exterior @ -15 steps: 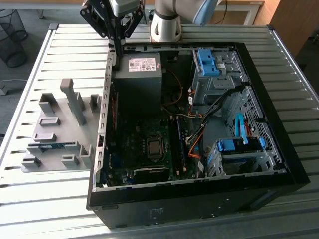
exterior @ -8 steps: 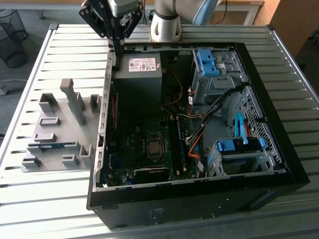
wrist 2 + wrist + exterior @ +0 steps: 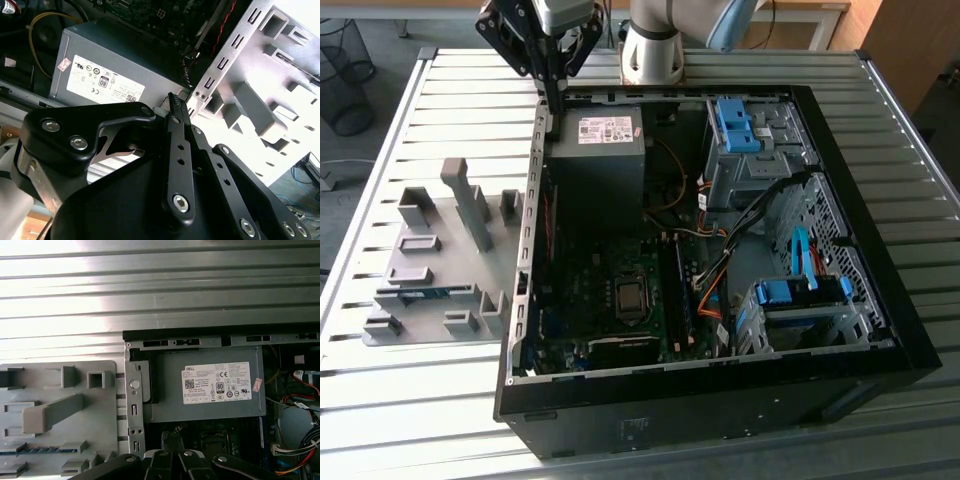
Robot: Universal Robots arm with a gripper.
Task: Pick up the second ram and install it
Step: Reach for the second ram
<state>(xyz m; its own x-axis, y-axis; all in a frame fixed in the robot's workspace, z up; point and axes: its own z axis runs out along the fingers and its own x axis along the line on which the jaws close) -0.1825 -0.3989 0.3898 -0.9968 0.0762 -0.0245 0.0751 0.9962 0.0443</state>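
Computer case (image 3: 720, 415), open-sided, lies under the tool. Grey fixture plate (image 3: 460, 250) sits outside the case wall and the power supply (image 3: 595, 160) just inside it, one to either side of the fingertips. Gripper (image 3: 553, 130) hangs over that wall, its fingers pressed together on nothing, while the second ram (image 3: 420, 293), a blue-green stick, rests in a holder on the plate, well apart from the tool. Judged progress: pick-up not yet made, and installation in the memory slots (image 3: 672, 290) is wholly outstanding.
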